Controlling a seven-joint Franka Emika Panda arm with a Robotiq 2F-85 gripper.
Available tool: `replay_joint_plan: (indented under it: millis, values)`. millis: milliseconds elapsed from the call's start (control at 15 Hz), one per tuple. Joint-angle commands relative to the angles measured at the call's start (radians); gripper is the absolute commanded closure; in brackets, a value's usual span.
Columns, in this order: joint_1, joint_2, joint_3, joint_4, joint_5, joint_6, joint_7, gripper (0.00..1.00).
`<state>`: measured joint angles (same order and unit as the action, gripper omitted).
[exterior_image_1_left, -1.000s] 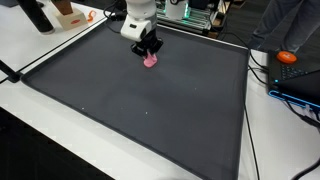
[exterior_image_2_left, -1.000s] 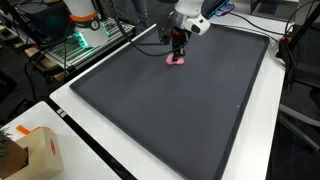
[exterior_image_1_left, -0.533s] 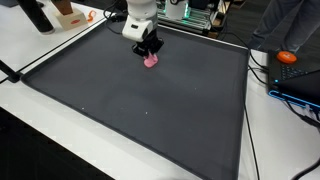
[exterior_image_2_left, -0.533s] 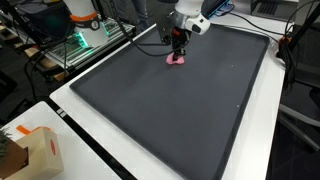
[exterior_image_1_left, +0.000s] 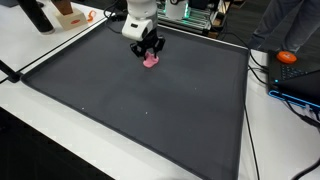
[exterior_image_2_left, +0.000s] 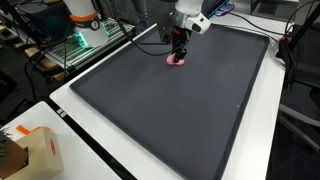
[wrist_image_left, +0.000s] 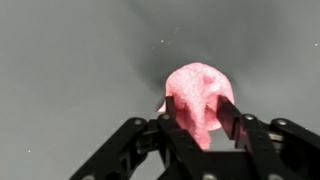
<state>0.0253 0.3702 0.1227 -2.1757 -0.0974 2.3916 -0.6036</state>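
Wrist view — pink lump (wrist_image_left: 195, 88) within the claw (wrist_image_left: 197, 113) — grey mat (wrist_image_left: 70, 60) all around.

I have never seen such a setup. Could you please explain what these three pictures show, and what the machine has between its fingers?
The machine is a robot arm ending in a two-fingered gripper. Two pictures come from cameras standing outside the robot, looking down on a dark mat that lies on a white table. The third comes from a camera on the wrist, looking along the fingers. One small pink lump rests on the mat. The fingers stand on either side of it; whether they squeeze it, I cannot tell.
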Motion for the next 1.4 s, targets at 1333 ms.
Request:
replay_joint_plan:
  millis: [1333]
  values:
    - [-0.13, -0.153, -0.144, -0.001, 0.386, -0.191, 0.394, 0.0]
